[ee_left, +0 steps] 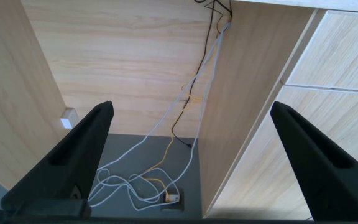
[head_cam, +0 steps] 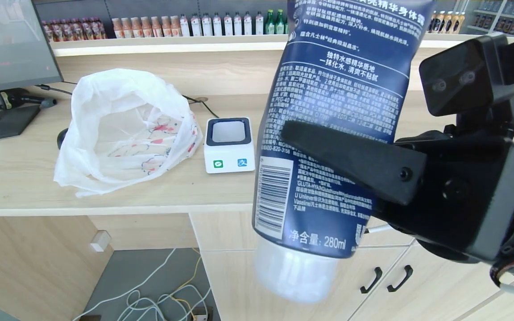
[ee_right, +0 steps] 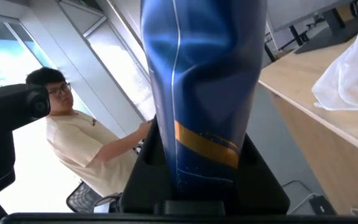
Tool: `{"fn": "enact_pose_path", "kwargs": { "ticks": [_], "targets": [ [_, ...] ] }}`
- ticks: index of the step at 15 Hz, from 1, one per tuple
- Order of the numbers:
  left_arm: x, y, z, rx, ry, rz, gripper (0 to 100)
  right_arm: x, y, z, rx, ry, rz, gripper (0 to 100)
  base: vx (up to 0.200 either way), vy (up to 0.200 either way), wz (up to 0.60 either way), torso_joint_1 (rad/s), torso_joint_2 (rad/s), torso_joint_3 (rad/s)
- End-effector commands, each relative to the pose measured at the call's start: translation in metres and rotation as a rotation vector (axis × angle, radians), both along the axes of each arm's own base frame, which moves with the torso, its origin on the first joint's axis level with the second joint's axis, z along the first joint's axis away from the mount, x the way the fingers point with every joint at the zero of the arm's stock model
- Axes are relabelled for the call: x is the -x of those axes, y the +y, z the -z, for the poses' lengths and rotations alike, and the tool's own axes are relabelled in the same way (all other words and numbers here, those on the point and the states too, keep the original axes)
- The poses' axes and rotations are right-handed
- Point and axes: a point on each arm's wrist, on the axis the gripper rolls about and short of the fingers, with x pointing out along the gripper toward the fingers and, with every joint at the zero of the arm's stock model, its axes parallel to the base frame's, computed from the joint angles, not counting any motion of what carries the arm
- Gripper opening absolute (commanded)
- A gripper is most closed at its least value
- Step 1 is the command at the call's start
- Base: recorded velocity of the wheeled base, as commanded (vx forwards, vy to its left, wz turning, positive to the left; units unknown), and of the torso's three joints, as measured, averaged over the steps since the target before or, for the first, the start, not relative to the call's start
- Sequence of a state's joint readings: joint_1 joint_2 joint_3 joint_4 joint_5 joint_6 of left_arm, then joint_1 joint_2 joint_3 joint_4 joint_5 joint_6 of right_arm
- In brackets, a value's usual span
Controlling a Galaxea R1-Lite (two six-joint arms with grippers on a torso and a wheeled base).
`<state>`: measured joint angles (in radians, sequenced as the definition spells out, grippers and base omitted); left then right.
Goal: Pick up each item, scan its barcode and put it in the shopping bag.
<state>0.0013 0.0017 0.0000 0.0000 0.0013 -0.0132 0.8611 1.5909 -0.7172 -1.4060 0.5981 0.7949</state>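
Since the blue tube (head_cam: pixel 328 111) hangs cap-down in the air, pinched at its middle by the right gripper (ee_right: pixel 197 171) out in front of the counter (head_cam: pixel 16 178), the step in hand looks like scanning. Its barcode (head_cam: pixel 273 196) faces the head camera, not the scanner (head_cam: pixel 229 145). I judge the wrist should roll that label toward the scanner's upturned window and hold it steady, near but apart. The shopping bag (head_cam: pixel 123 129) lies open just beside the scanner. The left gripper (ee_left: pixel 191 115) hangs spread and empty below the counter. The tube's upper end is cut off, 1 finger hides behind it, and the bag's contents are unclear.
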Motion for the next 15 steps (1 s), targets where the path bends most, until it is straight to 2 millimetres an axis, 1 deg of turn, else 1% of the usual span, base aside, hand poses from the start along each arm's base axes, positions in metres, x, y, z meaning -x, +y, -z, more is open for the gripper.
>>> {"fn": "enact_pose_path", "kwargs": {
  "ticks": [1, 5, 8, 11, 15],
  "targets": [
    [0.000, 0.000, 0.000, 0.001, 0.000, -0.001, 100, -0.004, 0.001, 0.001, 0.001, 0.002, 0.006, 0, 0.000, 0.000, 0.00, 0.000, 0.00, 0.000],
    [0.000, 0.000, 0.000, 0.001, -0.002, -0.001, 100, -0.008, -0.003, 0.000, -0.004, 0.006, 0.025, 0, 0.000, 0.000, 0.00, 0.000, 0.00, 0.000],
    [0.000, 0.000, 0.000, 0.001, 0.000, -0.001, 100, -0.016, -0.014, 0.003, -0.026, 0.039, 0.052, 0, 0.000, 0.000, 0.00, 0.000, 0.00, 0.000],
    [0.000, 0.000, 0.000, 0.001, 0.000, 0.001, 100, -0.020, -0.015, 0.004, -0.029, 0.041, 0.064, 0, 0.000, 0.000, 0.00, 0.000, 0.00, 0.000],
    [0.000, 0.000, 0.000, 0.001, 0.000, -0.001, 100, -0.020, -0.014, 0.006, -0.027, 0.047, 0.062, 0, 0.000, 0.000, 0.00, 0.000, 0.00, 0.000]
  ]
}}
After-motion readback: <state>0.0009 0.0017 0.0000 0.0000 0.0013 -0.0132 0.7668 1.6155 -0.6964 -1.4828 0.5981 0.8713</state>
